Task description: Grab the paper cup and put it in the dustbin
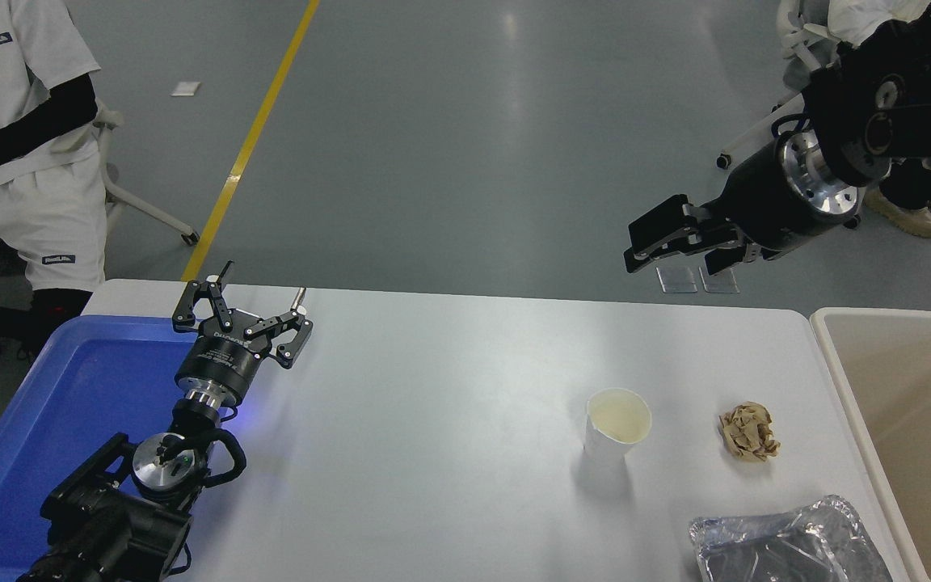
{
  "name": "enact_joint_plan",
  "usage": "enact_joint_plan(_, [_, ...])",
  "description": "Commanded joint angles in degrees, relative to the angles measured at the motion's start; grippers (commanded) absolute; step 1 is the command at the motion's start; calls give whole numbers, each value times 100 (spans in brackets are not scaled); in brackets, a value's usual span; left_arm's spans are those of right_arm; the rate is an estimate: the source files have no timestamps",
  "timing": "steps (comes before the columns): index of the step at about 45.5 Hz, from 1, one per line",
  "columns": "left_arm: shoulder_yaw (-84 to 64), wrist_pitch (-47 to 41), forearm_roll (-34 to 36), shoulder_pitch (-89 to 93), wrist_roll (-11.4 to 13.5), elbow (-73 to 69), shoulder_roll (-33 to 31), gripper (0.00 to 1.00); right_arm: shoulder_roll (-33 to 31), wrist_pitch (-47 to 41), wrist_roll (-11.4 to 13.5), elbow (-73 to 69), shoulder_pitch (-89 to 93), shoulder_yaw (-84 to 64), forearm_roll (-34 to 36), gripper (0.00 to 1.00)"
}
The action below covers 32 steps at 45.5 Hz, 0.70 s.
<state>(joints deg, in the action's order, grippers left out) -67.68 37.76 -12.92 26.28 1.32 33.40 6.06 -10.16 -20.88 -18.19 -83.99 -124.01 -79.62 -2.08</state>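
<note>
The white paper cup (617, 424) stands upright on the white table (449, 420), right of centre, its cream inside showing. The beige dustbin (910, 420) stands at the table's right edge. My right gripper (659, 246) is open and empty, held in the air beyond the table's far edge, above and behind the cup, with its arm coming in from the upper right. My left gripper (251, 303) is open and empty, parked at the lower left beside the blue tray.
A crumpled brown paper ball (748, 432) lies between the cup and the dustbin. A crinkled silver foil tray (789, 541) lies at the front right. A blue plastic tray (69, 404) is at the left. A person in white (21, 137) sits at the far left.
</note>
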Motion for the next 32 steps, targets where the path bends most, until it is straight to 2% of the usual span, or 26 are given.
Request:
enact_joint_plan(1, [0,-5,0,0,0,0,0,99,330,664,210,-153,535,-212,314,100])
enact_joint_plan(16, [0,4,0,0,0,0,0,99,972,2245,210,-48,1985,-133,322,100])
enact_joint_plan(32, [0,4,0,0,0,0,0,99,1016,2782,210,286,2592,122,437,100])
